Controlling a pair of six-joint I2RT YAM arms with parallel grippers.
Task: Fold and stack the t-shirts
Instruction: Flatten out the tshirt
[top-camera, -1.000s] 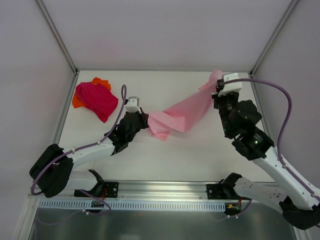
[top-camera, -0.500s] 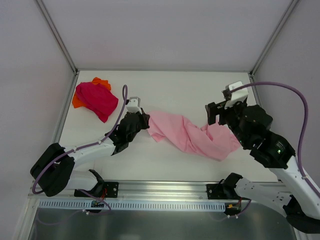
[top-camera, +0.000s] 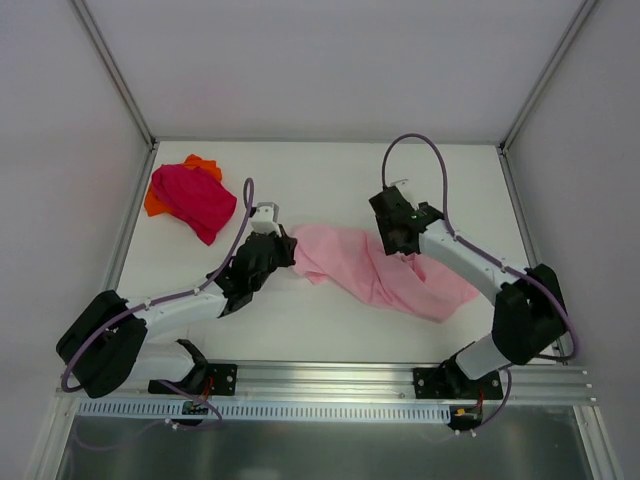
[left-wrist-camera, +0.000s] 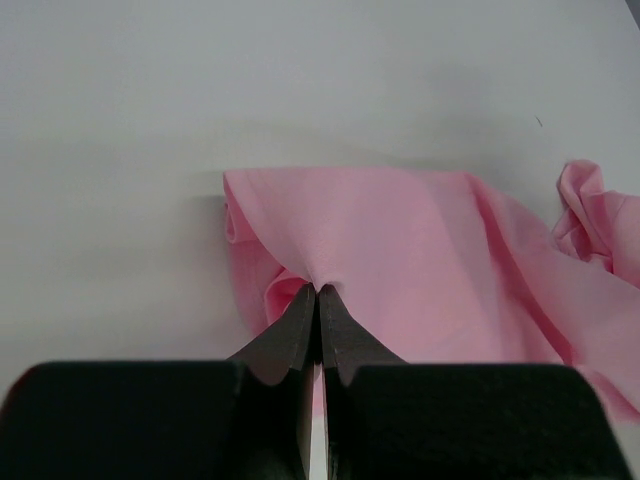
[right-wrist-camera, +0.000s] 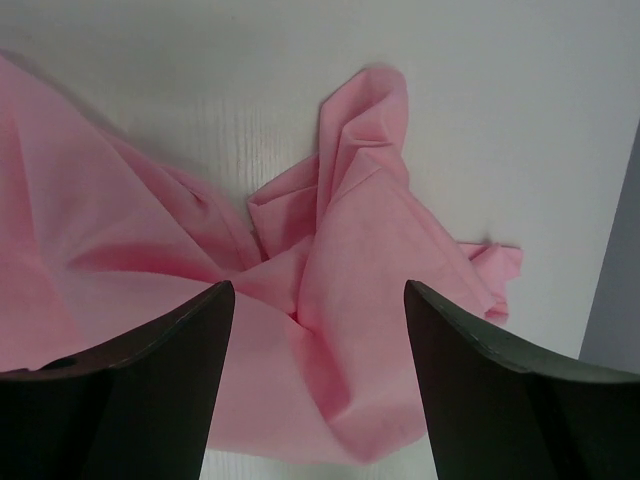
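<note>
The light pink t-shirt (top-camera: 385, 270) lies crumpled across the middle of the table. My left gripper (top-camera: 289, 246) is shut on its left edge; in the left wrist view the fingertips (left-wrist-camera: 319, 291) pinch a fold of the pink cloth (left-wrist-camera: 420, 240). My right gripper (top-camera: 400, 238) hovers open over the shirt's upper middle. Its wrist view shows wide-apart jaws (right-wrist-camera: 318, 292) with bunched pink cloth (right-wrist-camera: 370, 250) below and nothing held. The magenta t-shirt (top-camera: 195, 196) lies bunched at the far left on top of the orange t-shirt (top-camera: 153, 205).
Metal frame posts (top-camera: 128, 205) and white walls bound the table on the left, back and right. The arm bases are bolted to a rail (top-camera: 330, 380) at the near edge.
My right gripper has opened and let go of the pink t-shirt, which dropped onto the table. The right arm swung left and down over it. The left gripper has kept its grip.
</note>
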